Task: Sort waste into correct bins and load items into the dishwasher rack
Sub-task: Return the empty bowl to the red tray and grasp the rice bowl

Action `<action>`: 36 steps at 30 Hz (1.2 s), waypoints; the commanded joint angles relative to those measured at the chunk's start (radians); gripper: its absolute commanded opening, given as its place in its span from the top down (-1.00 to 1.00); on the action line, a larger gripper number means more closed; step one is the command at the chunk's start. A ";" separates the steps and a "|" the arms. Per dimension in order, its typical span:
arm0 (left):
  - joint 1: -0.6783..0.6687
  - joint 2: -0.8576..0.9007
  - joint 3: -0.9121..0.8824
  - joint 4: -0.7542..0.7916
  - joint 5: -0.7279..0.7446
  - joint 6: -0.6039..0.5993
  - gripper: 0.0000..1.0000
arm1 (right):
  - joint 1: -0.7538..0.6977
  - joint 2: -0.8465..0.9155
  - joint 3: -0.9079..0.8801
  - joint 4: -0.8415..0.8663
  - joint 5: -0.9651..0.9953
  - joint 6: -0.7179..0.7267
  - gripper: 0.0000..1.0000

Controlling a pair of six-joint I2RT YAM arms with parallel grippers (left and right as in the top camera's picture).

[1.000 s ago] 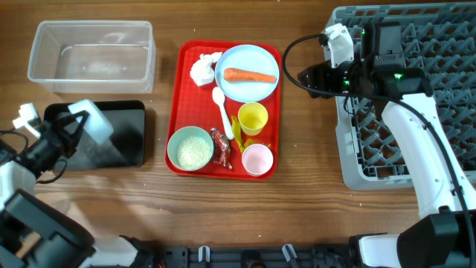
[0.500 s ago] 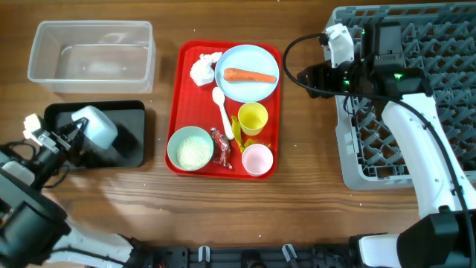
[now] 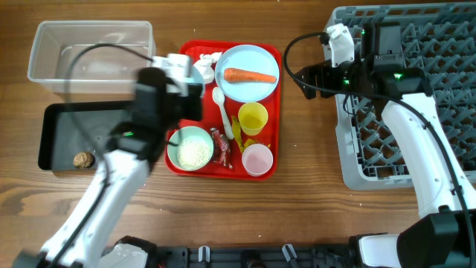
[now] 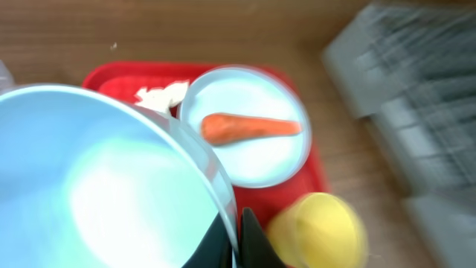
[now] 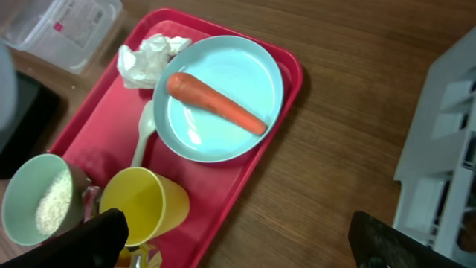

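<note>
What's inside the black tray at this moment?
A small brown lump lies toward the left end of the black tray; the rest of its visible floor looks bare. The left arm covers its right end, so that part cannot be checked.

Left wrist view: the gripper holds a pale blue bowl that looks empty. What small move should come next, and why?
Probably set the bowl down on the red tray. It looks empty, the brown lump lies in the black tray, and the left gripper, shut on the rim, hangs over the red tray, short of the rack.
</note>
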 commanded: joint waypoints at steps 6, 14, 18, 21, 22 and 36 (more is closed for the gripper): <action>-0.171 0.369 0.002 0.134 -0.464 0.073 0.92 | -0.003 0.012 0.005 -0.030 0.000 0.002 -0.97; -0.191 0.390 0.002 0.138 -0.455 0.073 -0.08 | -0.003 0.012 0.005 -0.043 0.000 0.000 -0.98; -0.191 0.275 0.089 -0.028 -0.405 0.039 -0.25 | -0.003 0.012 0.005 -0.046 0.000 0.000 -0.97; -0.191 0.134 0.153 -0.277 -0.227 0.040 -0.18 | -0.003 0.012 0.005 -0.049 0.000 0.000 -0.97; -0.191 0.095 0.151 -0.358 -0.171 0.039 -0.04 | -0.003 0.012 0.005 -0.048 0.000 0.000 -0.97; -0.209 0.333 -0.048 -0.434 -0.082 -0.137 0.38 | -0.003 0.012 0.005 -0.054 0.000 0.003 -0.97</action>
